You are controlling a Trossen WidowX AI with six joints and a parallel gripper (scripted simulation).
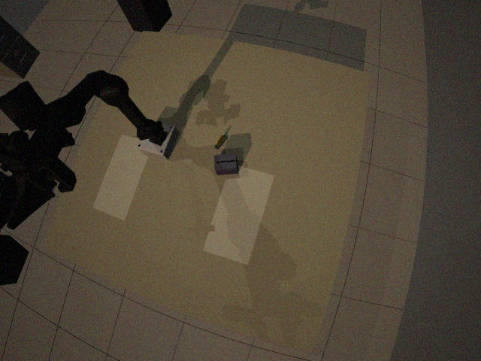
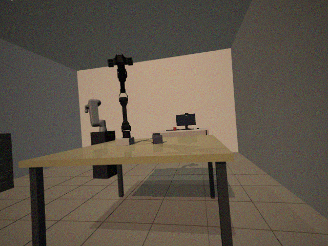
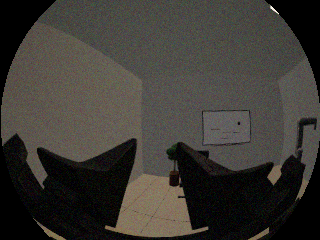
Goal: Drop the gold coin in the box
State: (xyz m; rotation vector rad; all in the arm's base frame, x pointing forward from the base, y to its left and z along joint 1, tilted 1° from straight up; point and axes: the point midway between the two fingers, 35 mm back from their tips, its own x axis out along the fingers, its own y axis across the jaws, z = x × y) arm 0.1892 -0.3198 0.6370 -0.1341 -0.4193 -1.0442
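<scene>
Coin (image 1: 222,140) stands edge-up in its holder for pinching, just beyond the grey box (image 1: 225,163) on bench (image 1: 310,155); claw (image 2: 120,61) raised high, half-closed, empty.

A thin gold coin (image 1: 222,139) stands on edge in its shallow dark-green holder (image 1: 224,136), just beyond the closed grey slotted box (image 1: 225,163) mid-desk.

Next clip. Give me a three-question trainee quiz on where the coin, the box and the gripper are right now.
1. True or false: the coin is already inside the grey box.
2. The grey box stands: A) on the table; B) on the floor; C) on the arm's base.
3. Fill in: the gripper, raised high above the table, has ____ between its fingers.
Key: 1 false; 2 A; 3 nothing.
</scene>
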